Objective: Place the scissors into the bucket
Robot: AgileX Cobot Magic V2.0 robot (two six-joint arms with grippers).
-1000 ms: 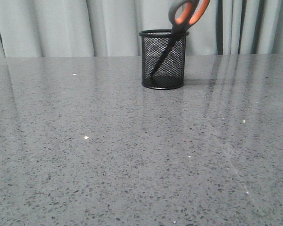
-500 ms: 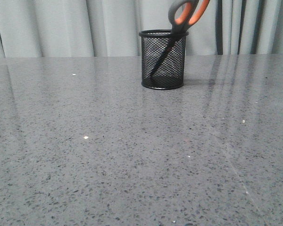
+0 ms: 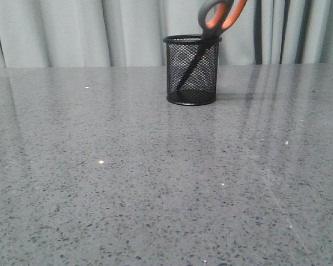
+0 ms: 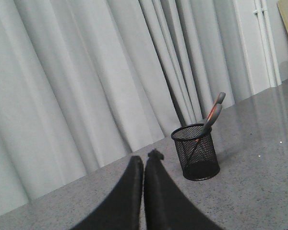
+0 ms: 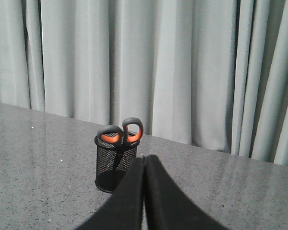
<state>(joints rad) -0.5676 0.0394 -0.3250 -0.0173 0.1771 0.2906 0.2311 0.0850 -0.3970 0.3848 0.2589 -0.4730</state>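
The black wire-mesh bucket (image 3: 192, 70) stands upright at the far middle of the grey table. The scissors (image 3: 215, 18) stand inside it, blades down, leaning right, their grey and orange handle loops above the rim. Neither gripper shows in the front view. In the left wrist view the left gripper (image 4: 145, 159) is shut and empty, well short of the bucket (image 4: 197, 152) and scissors (image 4: 212, 114). In the right wrist view the right gripper (image 5: 144, 158) is shut and empty, also apart from the bucket (image 5: 111, 165) with the scissors' loops (image 5: 121, 133) above it.
The grey speckled table (image 3: 155, 177) reaches back to pale grey curtains (image 3: 72, 33) behind the bucket. The curtains' folds show far off in the left wrist view.
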